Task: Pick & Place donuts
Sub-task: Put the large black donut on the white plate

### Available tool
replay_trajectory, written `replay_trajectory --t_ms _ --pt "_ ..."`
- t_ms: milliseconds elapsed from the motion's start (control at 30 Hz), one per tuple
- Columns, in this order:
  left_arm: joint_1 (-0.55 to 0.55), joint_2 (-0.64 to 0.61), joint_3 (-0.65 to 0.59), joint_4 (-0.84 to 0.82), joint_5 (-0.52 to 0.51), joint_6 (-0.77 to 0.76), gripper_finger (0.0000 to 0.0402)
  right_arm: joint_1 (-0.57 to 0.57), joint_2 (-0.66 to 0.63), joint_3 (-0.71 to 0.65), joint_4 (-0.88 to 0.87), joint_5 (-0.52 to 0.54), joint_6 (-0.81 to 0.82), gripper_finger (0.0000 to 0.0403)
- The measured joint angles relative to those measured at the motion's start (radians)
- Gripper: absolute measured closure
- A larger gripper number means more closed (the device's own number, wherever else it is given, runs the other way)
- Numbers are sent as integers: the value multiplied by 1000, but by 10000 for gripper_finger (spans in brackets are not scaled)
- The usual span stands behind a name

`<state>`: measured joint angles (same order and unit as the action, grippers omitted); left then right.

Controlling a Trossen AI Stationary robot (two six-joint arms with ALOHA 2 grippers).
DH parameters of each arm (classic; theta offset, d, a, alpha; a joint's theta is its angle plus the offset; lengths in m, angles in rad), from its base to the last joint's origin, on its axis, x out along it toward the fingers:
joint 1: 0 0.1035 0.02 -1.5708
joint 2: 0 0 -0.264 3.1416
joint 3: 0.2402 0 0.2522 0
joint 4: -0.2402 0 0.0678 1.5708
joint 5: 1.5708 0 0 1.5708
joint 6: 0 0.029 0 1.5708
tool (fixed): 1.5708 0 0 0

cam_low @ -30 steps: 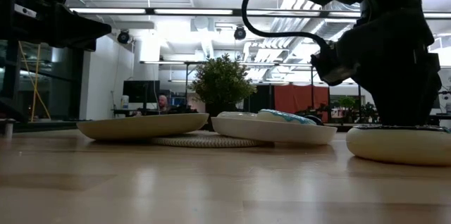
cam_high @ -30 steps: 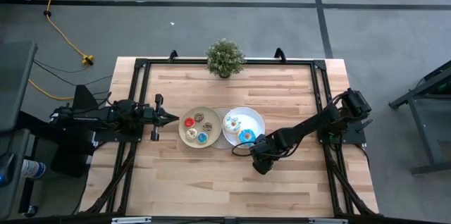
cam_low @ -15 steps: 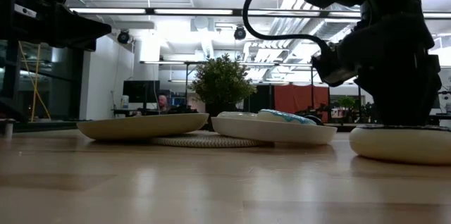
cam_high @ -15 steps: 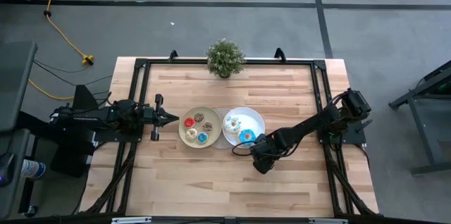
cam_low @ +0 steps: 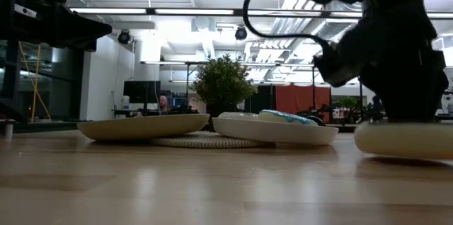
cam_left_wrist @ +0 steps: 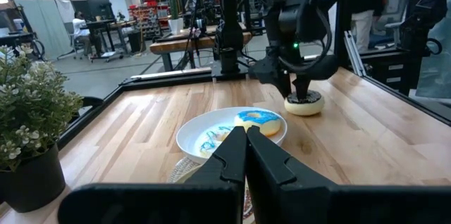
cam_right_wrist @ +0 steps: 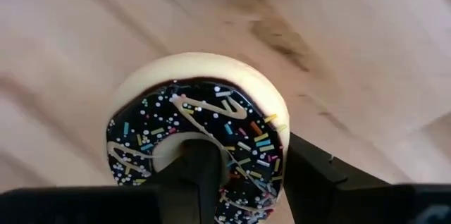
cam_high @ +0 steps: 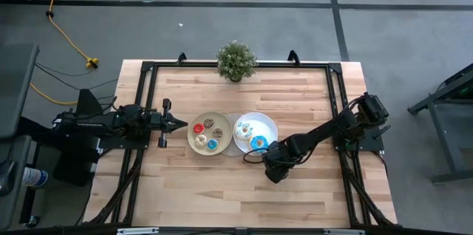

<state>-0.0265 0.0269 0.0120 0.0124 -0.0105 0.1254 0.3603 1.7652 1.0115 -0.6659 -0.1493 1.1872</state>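
Right gripper [cam_right_wrist: 243, 182]: jaws partly closed on a dark-iced sprinkled donut [cam_right_wrist: 197, 136] — one finger [cam_right_wrist: 194, 175] down in the hole, the other outside the rim, both touching the ring. Whether the grip is firm cannot be told. In the low view the donut [cam_low: 405, 140] appears just clear of the table [cam_low: 177, 189], under the gripper. In the left wrist view the same donut [cam_left_wrist: 304, 104] shows as a pale ring with the right gripper [cam_left_wrist: 303, 97] standing on it, just beside the white plate [cam_left_wrist: 190, 134].

High view: right gripper [cam_high: 275, 170] sits over bare wood close to the white plate [cam_high: 270, 128], arm reaching in from the table's right edge.

White plate holds a blue donut [cam_high: 258, 143] and a white one with blue streaks [cam_high: 244, 129]. Beige plate [cam_high: 193, 140] beside it holds five small donuts: red [cam_high: 198, 128], two brown [cam_high: 209, 123], tan [cam_high: 218, 132], blue [cam_high: 212, 144]. A woven mat [cam_low: 191, 141] lies under both plates.

Left gripper [cam_high: 176, 123]: jaws shut, empty — parked near the beige plate's left side, not touching it.

Potted plant [cam_high: 236, 60] at the far edge.
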Motion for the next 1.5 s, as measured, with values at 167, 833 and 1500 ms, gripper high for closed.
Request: replay_trajectory --t_ms 167,833,1500 --pt "0 0 0 0 0 0 401 -7 -51 0 3 0 11 279" --pt "0 0 0 0 0 0 401 -181 -189 73 36 28 -48 279" --pt "0 0 0 0 0 0 401 -480 -190 148 -44 98 -790 279"
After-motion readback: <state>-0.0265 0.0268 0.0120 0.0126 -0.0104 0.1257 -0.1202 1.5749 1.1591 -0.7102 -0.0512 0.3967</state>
